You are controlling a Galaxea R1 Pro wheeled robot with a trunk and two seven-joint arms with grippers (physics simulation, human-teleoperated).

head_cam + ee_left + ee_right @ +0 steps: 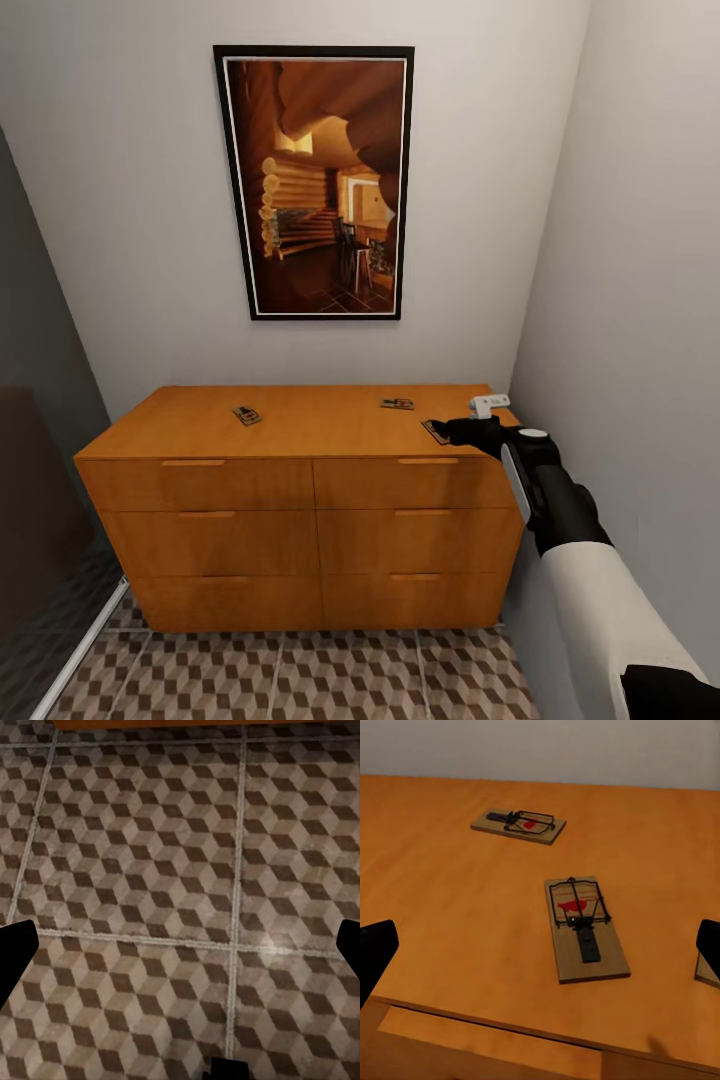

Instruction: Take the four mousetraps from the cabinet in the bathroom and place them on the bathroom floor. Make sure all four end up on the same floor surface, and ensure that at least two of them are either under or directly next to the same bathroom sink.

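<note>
I see the cabinet [300, 500] against the wall, the bathroom floor [300, 680] below it. Four mousetraps lie on its top: one left [247, 415], two right [397, 404], one [434, 430] under my right gripper [462, 432], jaws spread, probably not touching. My left gripper [180, 945] hangs spread above the tiles.

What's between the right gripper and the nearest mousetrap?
Nothing but bare cabinet top; in the right wrist view the open right gripper faces the nearest mousetrap.

No readable text, labels or numbers anywhere.
</note>
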